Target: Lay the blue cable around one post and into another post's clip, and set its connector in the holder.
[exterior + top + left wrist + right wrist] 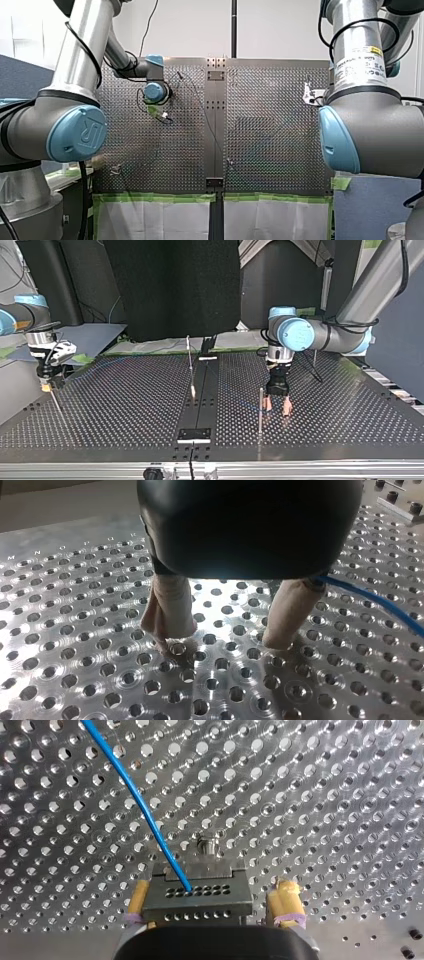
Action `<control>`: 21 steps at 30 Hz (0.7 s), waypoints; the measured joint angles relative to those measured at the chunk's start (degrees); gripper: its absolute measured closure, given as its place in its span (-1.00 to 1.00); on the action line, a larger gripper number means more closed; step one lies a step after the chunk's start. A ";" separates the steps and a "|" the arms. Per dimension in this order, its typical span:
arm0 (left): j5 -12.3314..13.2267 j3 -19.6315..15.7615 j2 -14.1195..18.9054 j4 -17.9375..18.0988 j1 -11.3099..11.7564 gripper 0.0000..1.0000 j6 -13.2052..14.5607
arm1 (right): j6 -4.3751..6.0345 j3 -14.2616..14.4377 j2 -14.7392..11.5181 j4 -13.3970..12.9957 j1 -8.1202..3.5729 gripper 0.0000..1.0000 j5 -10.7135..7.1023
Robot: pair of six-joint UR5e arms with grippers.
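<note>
1. The left hand (226, 644) stands wide on the perforated surface (75, 630), both pale fingers (170, 605) tip-down with nothing between them. The blue cable (380, 607) runs past just outside one finger, not inside the grip.
2. The right hand (210, 896) is parted too. Its yellow pads (285, 902) flank the grey connector (200, 907), where the cable ends, with a sliver of gap at one pad. Whether the connector sits in its holder cannot be told.
3. A thin post (260, 410) rises just beside the left hand.
4. The job in hand looks to be picking the cable up for routing. Done well, that means sliding sideways until the cable lies midway between the fingers, then closing only lightly so it can slip through. The lift should be gentle and leave slack, so nothing tugs at the connector end.
</note>
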 joint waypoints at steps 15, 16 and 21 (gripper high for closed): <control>0.06 0.00 -0.01 0.00 0.00 -0.96 0.00 | 0.10 0.07 0.79 0.24 0.15 -1.00 0.00; 0.06 0.00 0.00 0.00 0.00 -0.96 0.00 | 0.10 0.09 0.80 0.23 0.16 -1.00 -0.01; 0.06 0.00 -0.01 0.00 0.00 -0.96 0.00 | 0.10 0.09 0.82 0.22 0.16 -1.00 -0.01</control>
